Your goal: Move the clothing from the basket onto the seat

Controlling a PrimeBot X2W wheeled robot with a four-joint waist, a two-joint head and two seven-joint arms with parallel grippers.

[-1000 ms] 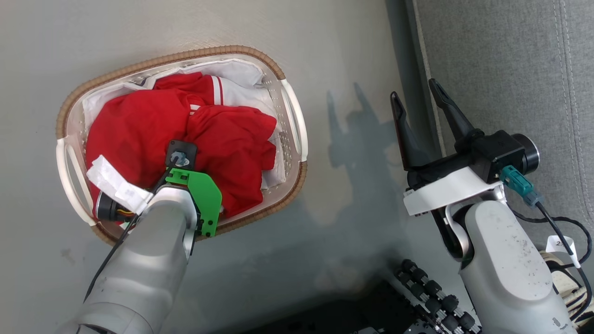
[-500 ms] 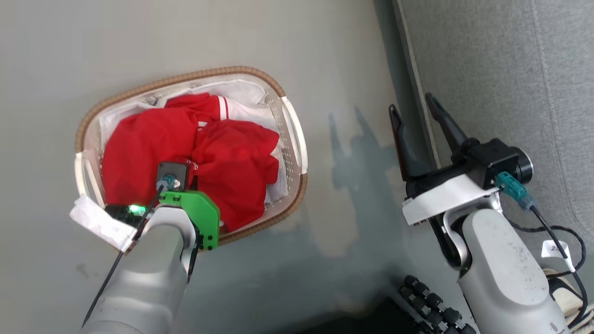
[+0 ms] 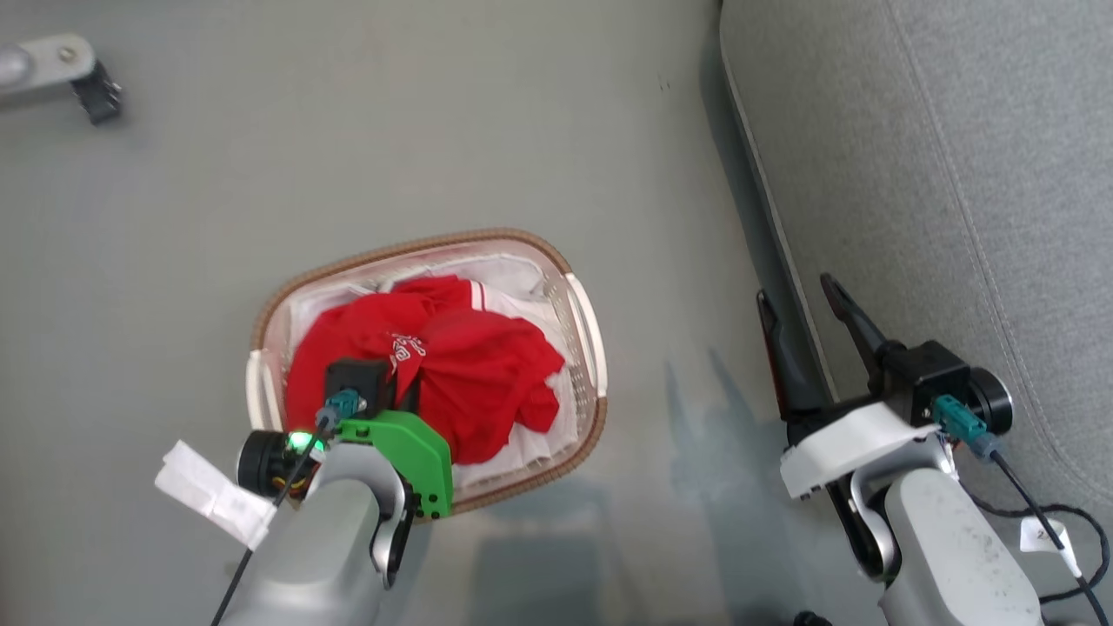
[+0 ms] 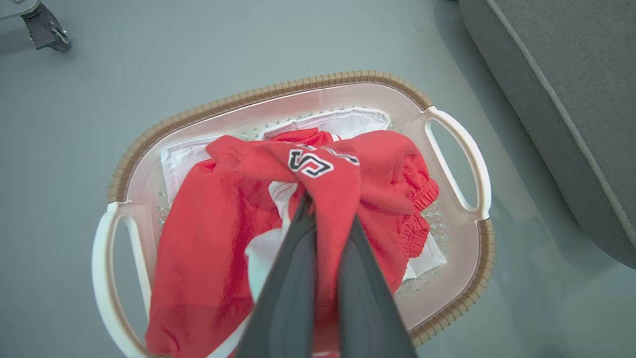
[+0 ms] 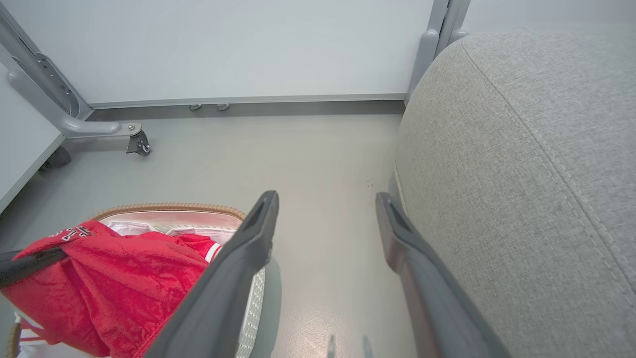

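Left gripper (image 4: 330, 209) newly clenched on raised clothing (image 4: 208, 238), lettering (image 4: 310, 164) illegible, right gripper (image 5: 326, 196) spread.

Left arm reaching in from near left, wrist pointing down. Left gripper (image 4: 329, 223) clamping fold of clothing (image 4: 208, 238), fingers pressing together. Right arm hovering at near right, right gripper (image 3: 795, 290) pointing toward far side, fingers spreading wide, gripping nothing.

Grey floor (image 3: 435, 130) carries the basket (image 4: 298, 92) (beside seat (image 3: 913, 174)).
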